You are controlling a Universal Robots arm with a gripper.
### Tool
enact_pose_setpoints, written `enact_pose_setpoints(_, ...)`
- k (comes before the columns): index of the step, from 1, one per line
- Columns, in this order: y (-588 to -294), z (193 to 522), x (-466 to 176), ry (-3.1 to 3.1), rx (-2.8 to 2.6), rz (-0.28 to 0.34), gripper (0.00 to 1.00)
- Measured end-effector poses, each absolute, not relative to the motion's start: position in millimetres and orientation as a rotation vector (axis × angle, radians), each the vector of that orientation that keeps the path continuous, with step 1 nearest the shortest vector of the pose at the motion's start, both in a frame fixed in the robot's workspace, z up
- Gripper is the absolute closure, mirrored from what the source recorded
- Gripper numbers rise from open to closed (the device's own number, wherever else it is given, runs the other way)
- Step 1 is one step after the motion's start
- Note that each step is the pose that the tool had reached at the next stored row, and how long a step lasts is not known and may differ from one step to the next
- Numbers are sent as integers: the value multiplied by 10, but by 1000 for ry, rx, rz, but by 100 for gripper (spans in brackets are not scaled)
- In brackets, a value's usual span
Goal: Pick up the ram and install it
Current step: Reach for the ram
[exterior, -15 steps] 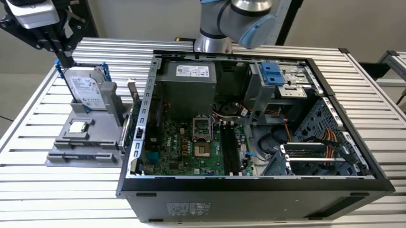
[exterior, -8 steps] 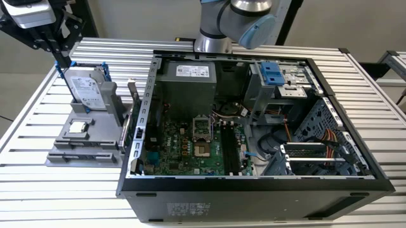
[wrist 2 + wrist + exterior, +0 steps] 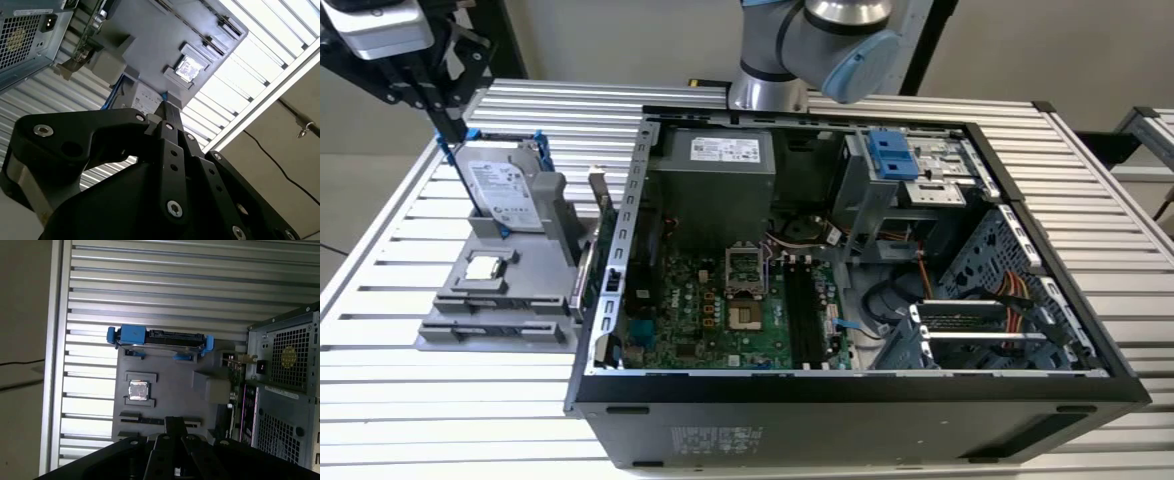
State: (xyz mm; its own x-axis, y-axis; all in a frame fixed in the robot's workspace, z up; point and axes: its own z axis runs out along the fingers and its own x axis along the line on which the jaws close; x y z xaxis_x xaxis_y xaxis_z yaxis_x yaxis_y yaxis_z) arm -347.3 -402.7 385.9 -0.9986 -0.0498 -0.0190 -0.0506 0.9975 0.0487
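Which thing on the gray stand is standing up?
The blue-framed silver hard drive stands upright on its edge; the small square chip lies flat.

Open computer case (image 3: 854, 388) on a slatted metal table (image 3: 1107, 225); holds a green motherboard (image 3: 707, 310) and a grey power supply (image 3: 714, 190); just beside, toward the exterior view's left, a grey fixture (image 3: 494, 312); bears an upright hard drive (image 3: 500, 190) in a blue frame and a small square silver chip (image 3: 484, 267).

This looks like a robotics lab or test workshop: a robot arm (image 3: 827, 40) rises from a slatted metal table (image 3: 1121, 200) (bench-style, plain silver ribs) bearing an opened computer case (image 3: 854, 420) and a grey holder (image 3: 480, 310) of loose computer parts.
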Motion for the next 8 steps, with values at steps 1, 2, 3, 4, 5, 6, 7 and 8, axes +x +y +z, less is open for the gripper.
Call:
enact_pose_setpoints(1,-4028,3859,-3473,3122,-79,77,100)
enact_pose_setpoints(2,-4034,3859,-3474,3122,-79,77,100)
enact_pose_setpoints(3,-4043,3858,-3474,3122,-78,77,100)
enact_pose_setpoints(4,-4054,3859,-3473,3123,-78,77,100)
enact_pose_setpoints(5,-4065,3858,-3473,3123,-78,77,100)
enact_pose_setpoints(6,-4077,3858,-3473,3123,-78,77,100)
enact_pose_setpoints(7,-4092,3858,-3473,3123,-78,77,100)
enact_pose_setpoints(8,-4107,3858,-3473,3124,-78,77,100)
